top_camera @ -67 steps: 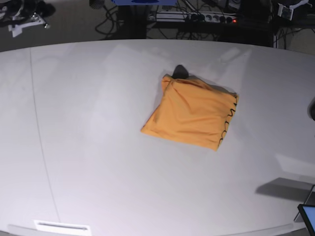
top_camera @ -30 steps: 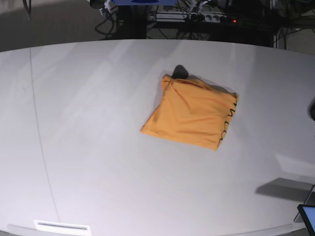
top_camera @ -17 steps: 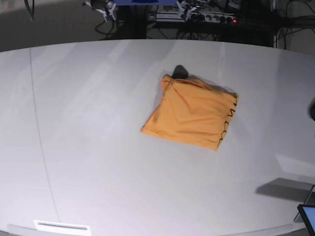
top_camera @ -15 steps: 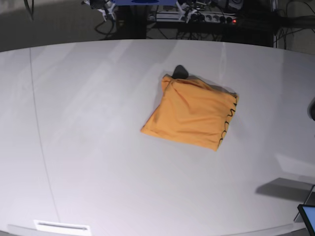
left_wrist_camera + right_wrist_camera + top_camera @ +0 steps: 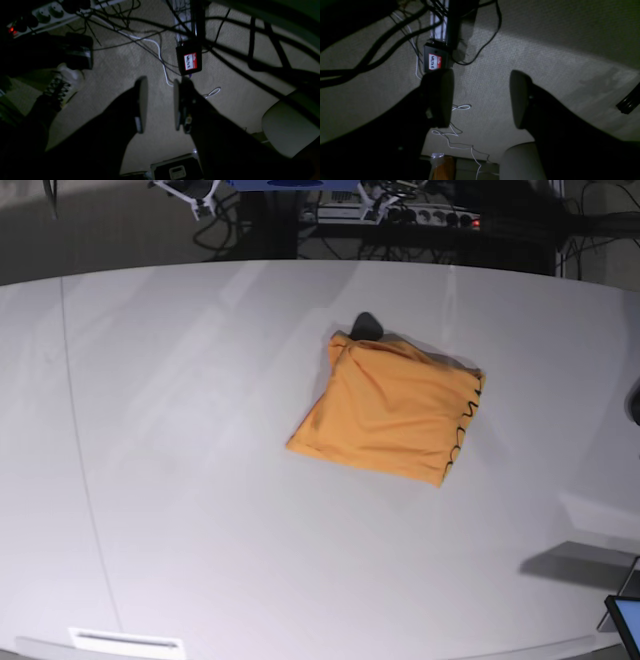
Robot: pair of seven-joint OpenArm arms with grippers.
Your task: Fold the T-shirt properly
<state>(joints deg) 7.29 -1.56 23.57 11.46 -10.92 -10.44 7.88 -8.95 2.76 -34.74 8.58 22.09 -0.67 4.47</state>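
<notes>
The folded T-shirt [image 5: 388, 410] lies on the table [image 5: 180, 480]; beyond the table's far edge, both the left gripper [image 5: 157, 103] and the right gripper [image 5: 481, 98] hang parted, holding nothing.

Base view bright and sharp; both wrist views dim, shadowed.

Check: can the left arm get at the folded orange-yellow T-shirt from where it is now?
Probably not directly. The left gripper hangs over carpet and cables beyond the white table's far edge, fingers empty. The orange-yellow T-shirt lies uncovered mid-table, so nothing blocks a reach once the arm swings in.
</notes>
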